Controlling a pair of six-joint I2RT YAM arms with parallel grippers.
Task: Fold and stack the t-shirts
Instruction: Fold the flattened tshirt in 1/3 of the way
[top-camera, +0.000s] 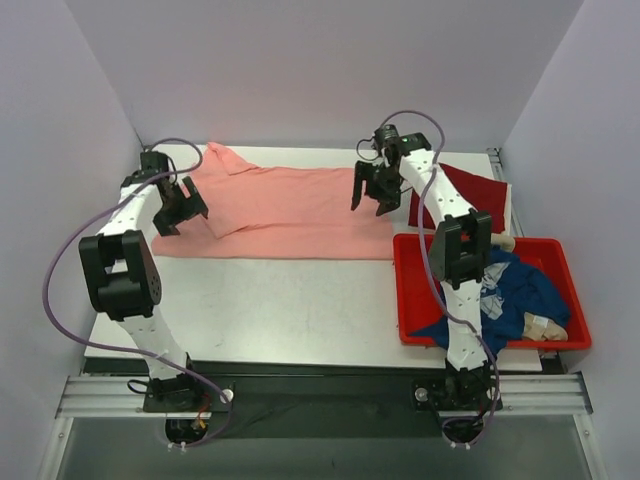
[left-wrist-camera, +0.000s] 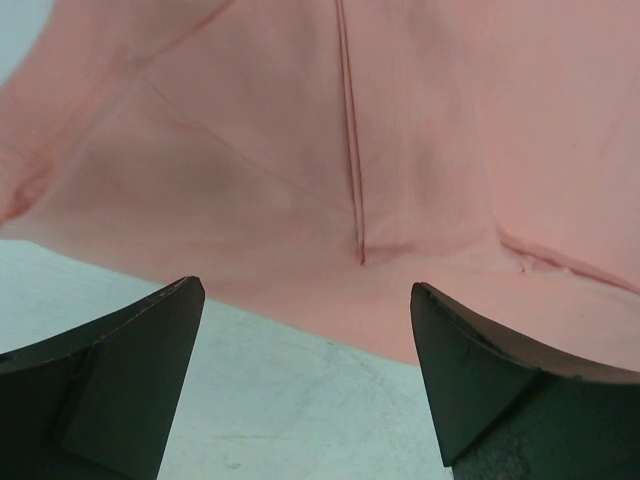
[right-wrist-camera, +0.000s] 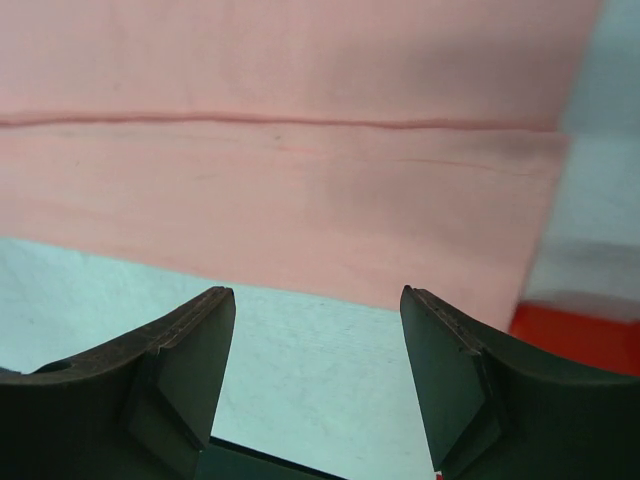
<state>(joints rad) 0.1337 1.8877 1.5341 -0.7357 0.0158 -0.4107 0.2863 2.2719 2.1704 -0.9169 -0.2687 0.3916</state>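
**First:** Where is the salmon-pink t-shirt (top-camera: 290, 212) laid, and which way is it turned?

**Second:** It is spread flat along the far edge of the bench (top-camera: 300, 300). Its long axis is run from the left edge toward the right. The sleeve end is seen near the far left corner, and the straight hem just short of the red tub (top-camera: 402, 300).

**First:** And the others?

**Second:** The dark red t-shirt (top-camera: 485, 200) is found at the far right corner (partly hidden behind the right arm (top-camera: 455, 250)). The navy blue t-shirt (top-camera: 525, 285) is heaped in the tub at the near right corner.

**First:** How are the tools held?

**Second:** The left gripper (top-camera: 180, 218) is held over the pink shirt's left end, the right gripper (top-camera: 368, 205) over its right end. Both are shown with fingers spread apart.

**First:** What is given by the wrist views alone?

**Second:** From the left, a stitched seam (left-wrist-camera: 350, 130) and slanting creases are shown. From the right, a long fold line (right-wrist-camera: 280, 122) and the hem corner (right-wrist-camera: 520, 290). Whether cloth is touched cannot be told.
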